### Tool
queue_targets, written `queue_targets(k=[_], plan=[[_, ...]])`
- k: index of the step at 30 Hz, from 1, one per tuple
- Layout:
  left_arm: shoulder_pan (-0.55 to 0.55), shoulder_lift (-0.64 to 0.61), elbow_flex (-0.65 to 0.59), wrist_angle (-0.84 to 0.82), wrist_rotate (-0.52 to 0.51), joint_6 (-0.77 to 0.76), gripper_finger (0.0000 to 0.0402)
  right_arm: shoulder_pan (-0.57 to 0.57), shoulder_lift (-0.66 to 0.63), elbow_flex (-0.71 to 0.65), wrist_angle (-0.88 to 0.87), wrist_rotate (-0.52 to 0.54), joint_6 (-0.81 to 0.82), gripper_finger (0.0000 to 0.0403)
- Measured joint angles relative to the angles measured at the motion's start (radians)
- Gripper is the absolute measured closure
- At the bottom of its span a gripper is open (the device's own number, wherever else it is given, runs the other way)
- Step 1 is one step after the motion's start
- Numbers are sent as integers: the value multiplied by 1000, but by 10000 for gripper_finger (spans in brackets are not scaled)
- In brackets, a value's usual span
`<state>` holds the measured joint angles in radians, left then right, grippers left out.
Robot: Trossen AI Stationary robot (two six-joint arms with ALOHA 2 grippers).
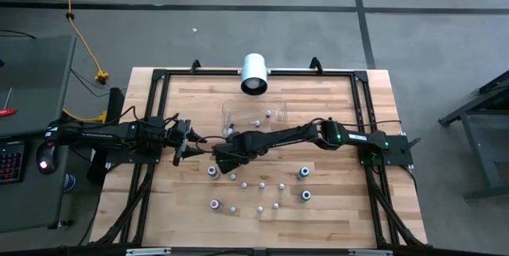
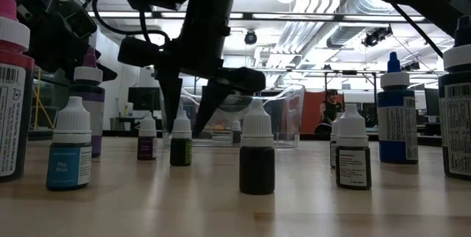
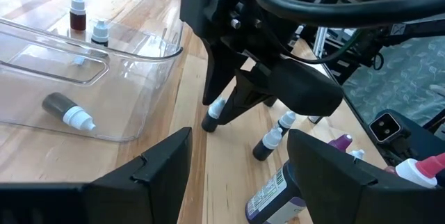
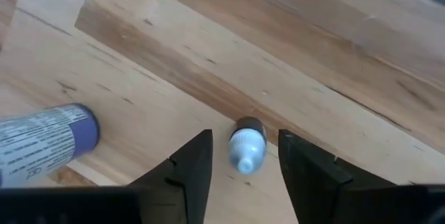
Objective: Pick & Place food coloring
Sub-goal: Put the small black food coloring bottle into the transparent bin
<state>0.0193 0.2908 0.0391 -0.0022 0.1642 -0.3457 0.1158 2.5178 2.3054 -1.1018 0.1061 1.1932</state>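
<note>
Several tiny food coloring bottles stand on the wooden table (image 1: 334, 208), among them small white-capped ones (image 1: 262, 184) and larger blue ones (image 1: 303, 172). My right gripper (image 4: 245, 138) is open and points down over one small white-capped bottle (image 4: 247, 147), a finger on either side of it with gaps showing. That bottle (image 2: 180, 143) stands upright on its base. My left gripper (image 3: 240, 154) is open and waits just left of it (image 1: 183, 143), holding nothing. Three bottles are in the clear tray (image 3: 139, 123): one lying (image 3: 66, 109), two upright (image 3: 99, 33).
A large white cylinder (image 1: 254, 73) lies at the table's far edge, behind the clear tray (image 1: 274, 101). A purple-capped bottle (image 1: 212, 171) stands close to the right gripper, a pink one (image 1: 214, 203) nearer the front. Black frame rails (image 1: 151, 113) run along the table's sides.
</note>
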Motion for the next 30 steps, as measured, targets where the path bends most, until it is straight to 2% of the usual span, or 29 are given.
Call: queue_targets(k=[12,23,30], plan=[[0,0,0,0,0,0,167,0,1,0,0,-4,-5,284],[0,0,0,0,0,0,167,0,2,0,0,-9,-33,338],[0,0,0,0,0,0,167,0,2,0,-3,-11,-49,338]])
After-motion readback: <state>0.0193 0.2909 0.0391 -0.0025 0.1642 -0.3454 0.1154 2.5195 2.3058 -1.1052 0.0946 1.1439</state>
